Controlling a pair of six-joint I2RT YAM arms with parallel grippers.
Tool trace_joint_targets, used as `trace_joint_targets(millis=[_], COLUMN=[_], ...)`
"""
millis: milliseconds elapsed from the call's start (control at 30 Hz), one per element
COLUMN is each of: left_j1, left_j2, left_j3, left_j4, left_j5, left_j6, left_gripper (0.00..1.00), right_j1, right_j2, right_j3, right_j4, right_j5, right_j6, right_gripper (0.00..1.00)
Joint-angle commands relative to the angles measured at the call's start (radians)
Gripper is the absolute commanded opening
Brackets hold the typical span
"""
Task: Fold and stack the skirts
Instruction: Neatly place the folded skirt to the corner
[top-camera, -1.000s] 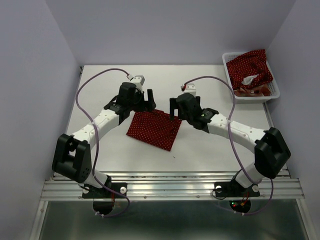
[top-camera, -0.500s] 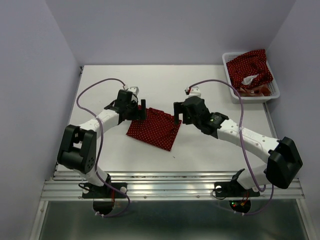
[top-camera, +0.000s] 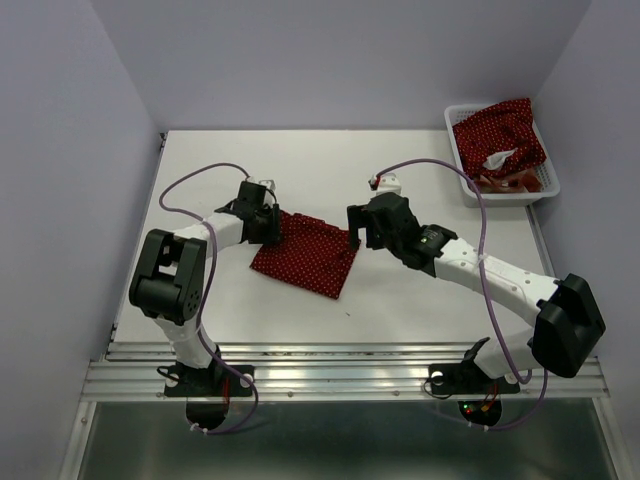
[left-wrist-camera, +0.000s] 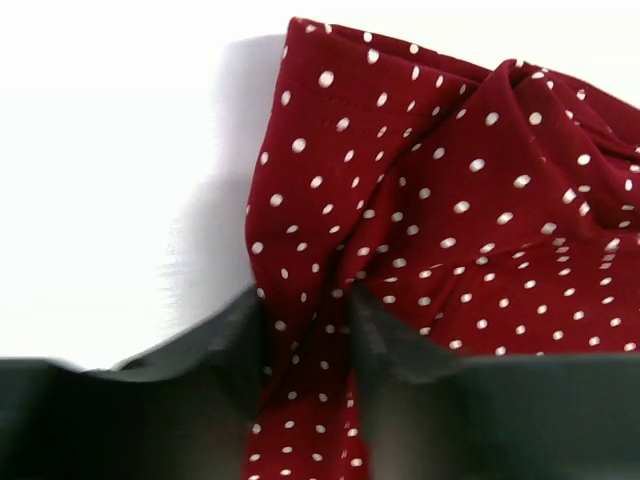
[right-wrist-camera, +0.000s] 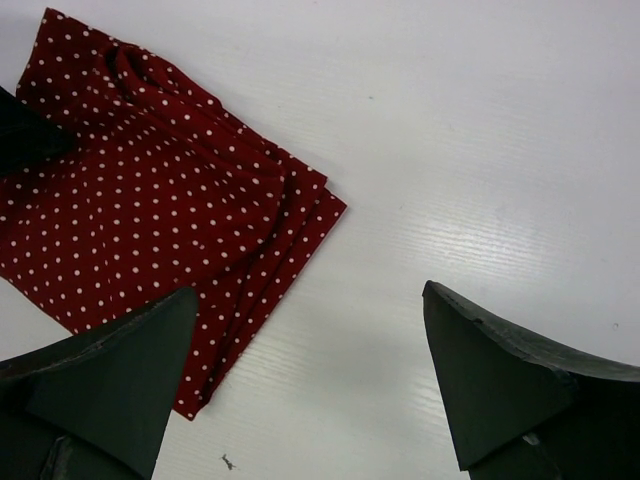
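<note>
A folded dark red polka-dot skirt lies flat on the white table. My left gripper is at its far left corner. In the left wrist view its fingers are closing around a bunched fold of the skirt, but the left gripper is not yet shut on the cloth. My right gripper hovers open at the skirt's far right corner. Its wide-apart fingers straddle bare table beside the skirt's edge. A second dotted skirt and a plaid one sit in the basket.
The white mesh basket stands at the table's far right corner. Purple walls close in the back and both sides. Purple cables loop above both arms. A small dark speck lies on the table near the skirt.
My left arm has swung left and lowered onto the skirt's far left corner, and its jaws are closing on the cloth. The right arm drew back slightly earlier and has since held still.
</note>
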Motion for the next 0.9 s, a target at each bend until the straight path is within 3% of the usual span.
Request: trace_joint_targets(millis=[0, 33, 133, 267, 300, 467, 867], left_j1=[0.019, 0.019, 0.018, 0.021, 0.021, 0.051, 0.264], left_j2=[0.025, 0.028, 0.043, 0.068, 0.080, 0.132, 0.254], left_j3=[0.010, 0.010, 0.013, 0.068, 0.083, 0.208, 0.527], left_j4=[-0.011, -0.006, -0.001, -0.021, -0.035, -0.092, -0.162], left_j5=[0.015, 0.018, 0.036, 0.044, 0.035, -0.020, -0.105], left_j6=[0.000, 0.002, 0.006, 0.008, 0.009, 0.018, 0.141], left_gripper=[0.40, 0.26, 0.13, 0.06, 0.00, 0.00, 0.00], right_j1=[-0.018, -0.018, -0.018, -0.036, -0.036, -0.090, -0.158], right_j2=[-0.009, -0.010, -0.009, 0.005, 0.010, 0.024, 0.019], right_j3=[0.005, 0.005, 0.005, 0.009, 0.009, 0.003, 0.003], right_j4=[0.013, 0.011, 0.011, 0.011, 0.011, 0.011, 0.013], right_j5=[0.032, 0.036, 0.047, 0.049, 0.050, 0.039, 0.064], right_j6=[-0.021, -0.024, -0.030, -0.038, -0.043, -0.046, -0.053], right_gripper=[1.00, 1.00, 1.00, 1.00, 1.00, 1.00, 1.00])
